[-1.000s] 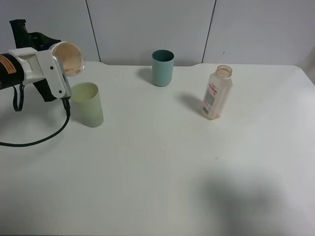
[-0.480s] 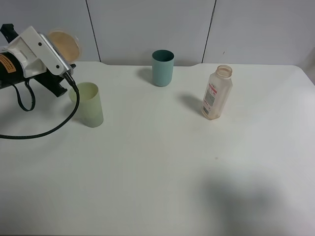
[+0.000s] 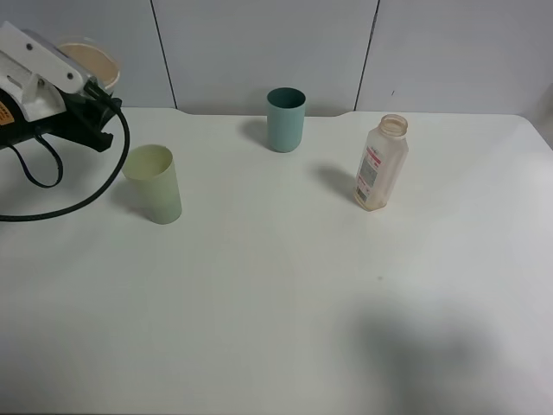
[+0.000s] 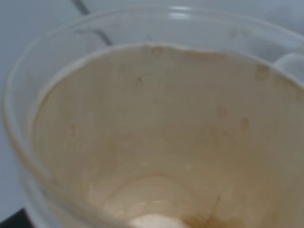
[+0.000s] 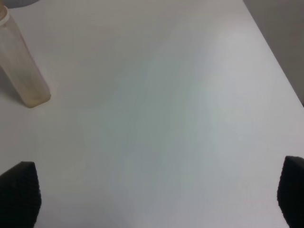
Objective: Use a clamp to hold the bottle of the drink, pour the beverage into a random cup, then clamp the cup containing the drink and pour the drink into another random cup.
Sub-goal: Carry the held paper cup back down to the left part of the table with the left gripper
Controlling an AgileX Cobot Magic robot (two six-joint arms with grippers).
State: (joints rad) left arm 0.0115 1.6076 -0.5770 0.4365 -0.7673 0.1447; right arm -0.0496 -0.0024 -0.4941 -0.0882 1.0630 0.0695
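Left pincer (image 3: 82, 73) clamped tight on short clear-rimmed cup (image 3: 86, 62), nearly drained, held above and behind pale yellow-green plastic tumbler (image 3: 154, 183) on white surface (image 3: 285, 285); right pincer (image 5: 152, 194) gapes empty; risk: brown dregs (image 4: 199, 219) dripping outside tumbler.

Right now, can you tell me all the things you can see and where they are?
Bottle: one, see-through with a brownish tint and a white-and-red label, standing on the right part of the table.
Teal tumbler: one, dark teal, upright at the back middle.
Yellow-green tumbler: one, pale, upright on the left.
Short cup: one, clear with brown stains inside, held up in the air at the far left.
Table: one, white.
Cable: one, black, looping over the left side.
Left gripper: one, black and white, fingers shut on the short cup.
Right gripper: one, black fingers open over bare table.
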